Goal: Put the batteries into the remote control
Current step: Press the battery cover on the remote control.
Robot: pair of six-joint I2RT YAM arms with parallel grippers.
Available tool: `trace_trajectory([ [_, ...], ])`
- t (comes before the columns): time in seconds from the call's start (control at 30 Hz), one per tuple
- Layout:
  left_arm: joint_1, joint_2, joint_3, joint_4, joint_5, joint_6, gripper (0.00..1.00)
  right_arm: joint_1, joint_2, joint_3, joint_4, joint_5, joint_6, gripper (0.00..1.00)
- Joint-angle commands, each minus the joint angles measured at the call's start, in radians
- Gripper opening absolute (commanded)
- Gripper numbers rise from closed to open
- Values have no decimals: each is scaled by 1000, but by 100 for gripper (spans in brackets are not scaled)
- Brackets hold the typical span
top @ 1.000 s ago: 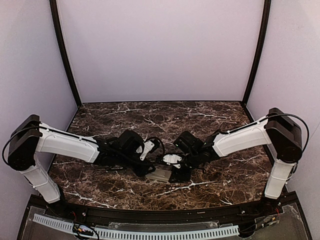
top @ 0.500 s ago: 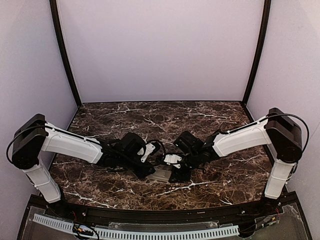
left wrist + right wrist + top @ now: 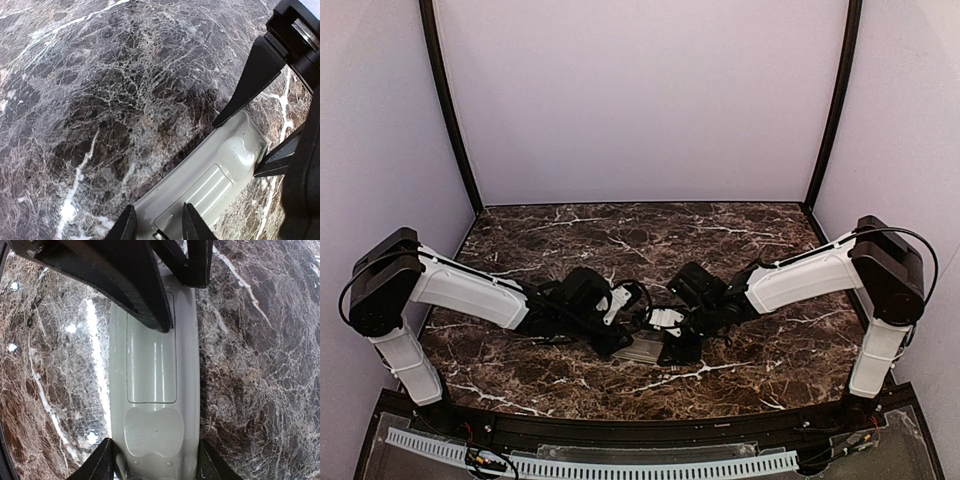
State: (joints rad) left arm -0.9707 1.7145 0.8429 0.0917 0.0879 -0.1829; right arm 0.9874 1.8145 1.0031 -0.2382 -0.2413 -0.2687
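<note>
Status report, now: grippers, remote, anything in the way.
Right gripper clamped on remote control, grey back up. Left gripper part open, tips on that back. Battery cover on; no batteries in sight.

No text, label, brand, number or sign can be read in any view. The remote control [image 3: 155, 390] shows only its grey back, with nothing printed on it that can be made out. The marble bench top [image 3: 760, 235], the walls and the arm housings carry no markings that can be read either.
</note>
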Motion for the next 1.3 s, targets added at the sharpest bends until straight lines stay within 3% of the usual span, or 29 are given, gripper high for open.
trace_trajectory([
  [0.0,-5,25,-57,-120,51,34,32,-6,27,-25,-19,29,6,42],
  [0.37,-5,17,-121,-107,75,85,38,-7,25,-24,-19,37,16,47],
  [0.87,42,-97,38,-65,143,171,52,-8,-21,-25,11,62,31,67],
  [1.17,70,-209,77,-163,143,297,77,-11,-124,-57,46,90,44,74],
  [1.27,79,-221,64,-213,154,350,89,-15,-200,-76,72,111,68,87],
])
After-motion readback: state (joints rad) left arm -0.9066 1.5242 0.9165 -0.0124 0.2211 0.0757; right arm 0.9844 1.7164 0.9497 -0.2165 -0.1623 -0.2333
